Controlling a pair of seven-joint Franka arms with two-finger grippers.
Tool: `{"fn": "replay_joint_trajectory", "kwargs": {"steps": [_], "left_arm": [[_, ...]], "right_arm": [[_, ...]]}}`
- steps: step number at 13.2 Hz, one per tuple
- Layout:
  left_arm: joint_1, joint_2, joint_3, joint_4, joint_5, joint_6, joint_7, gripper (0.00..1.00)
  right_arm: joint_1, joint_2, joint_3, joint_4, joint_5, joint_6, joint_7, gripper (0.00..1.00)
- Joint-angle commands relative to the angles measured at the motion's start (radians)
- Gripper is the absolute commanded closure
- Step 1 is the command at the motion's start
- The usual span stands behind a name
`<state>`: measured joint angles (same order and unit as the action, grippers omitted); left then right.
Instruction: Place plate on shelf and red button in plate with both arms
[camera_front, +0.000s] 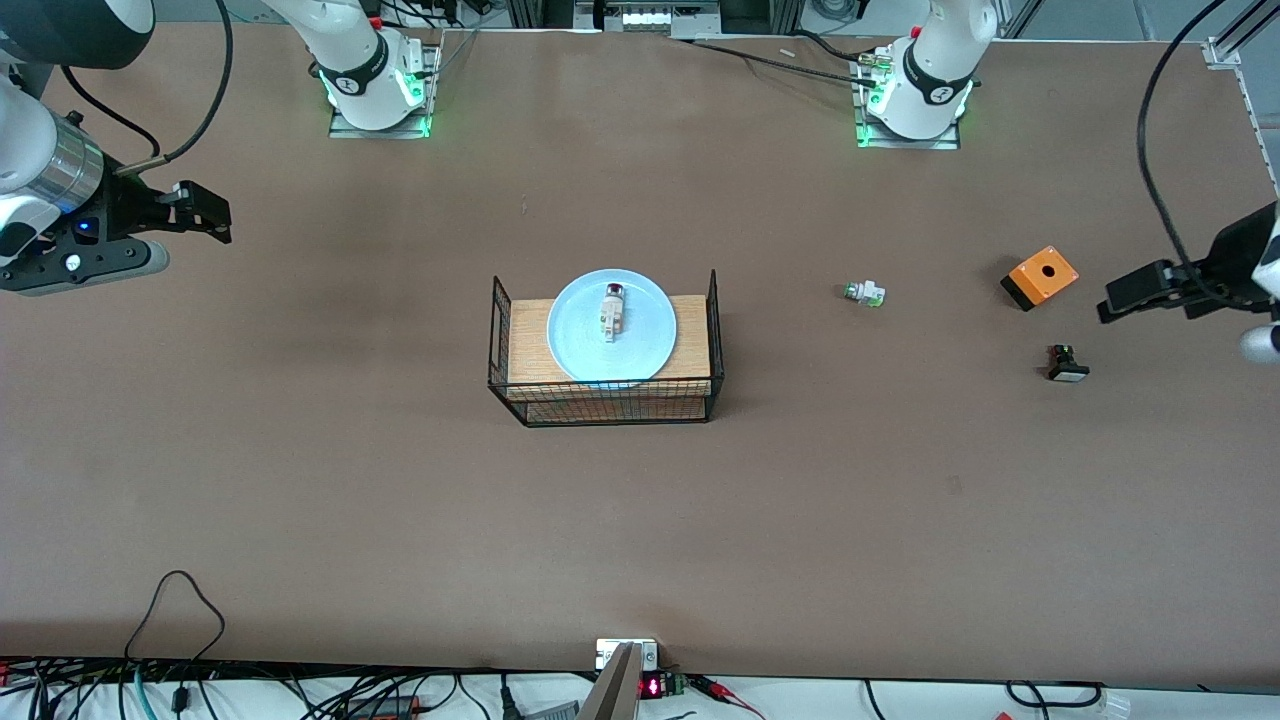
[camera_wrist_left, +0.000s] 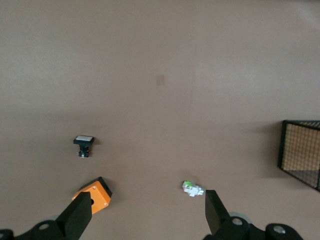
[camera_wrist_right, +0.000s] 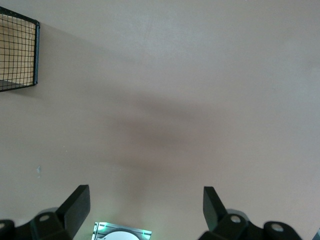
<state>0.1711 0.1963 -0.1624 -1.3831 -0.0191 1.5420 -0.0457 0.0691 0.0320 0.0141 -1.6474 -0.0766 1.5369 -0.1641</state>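
Note:
The pale blue plate (camera_front: 611, 325) lies on the wooden block inside the black wire basket (camera_front: 602, 403) at the table's middle. The red button (camera_front: 612, 311), white with a dark red cap, lies on the plate. My left gripper (camera_front: 1108, 303) is open and empty, raised over the table at the left arm's end, beside the orange box; its own view shows its open fingers (camera_wrist_left: 75, 217). My right gripper (camera_front: 212, 215) is open and empty, raised over bare table at the right arm's end; its fingers (camera_wrist_right: 76, 205) show wide apart.
A white-and-green part (camera_front: 866, 293) lies between the basket and an orange box (camera_front: 1040, 277). A black button with a white cap (camera_front: 1066, 364) lies nearer the camera than the box. These also show in the left wrist view: part (camera_wrist_left: 192, 189), box (camera_wrist_left: 95, 195), black button (camera_wrist_left: 83, 145).

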Motion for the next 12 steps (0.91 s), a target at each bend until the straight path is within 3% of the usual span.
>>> {"fn": "replay_joint_trajectory", "kwargs": {"steps": [1,3,12], "left_arm": [[-0.119,-0.106,0.093,-0.172,-0.009,0.078,0.029,0.00],[-0.160,-0.107,0.138,-0.169,-0.007,0.067,0.024,0.00],[-0.148,-0.113,0.139,-0.156,-0.007,0.047,0.081,0.00]], "right_arm": [[-0.005,0.008,0.007,0.023,0.001,-0.012,0.006,0.00],[-0.006,0.008,0.007,0.023,0.001,-0.012,0.006,0.00],[-0.009,0.009,0.007,0.023,0.012,-0.018,0.011,0.00]]}}
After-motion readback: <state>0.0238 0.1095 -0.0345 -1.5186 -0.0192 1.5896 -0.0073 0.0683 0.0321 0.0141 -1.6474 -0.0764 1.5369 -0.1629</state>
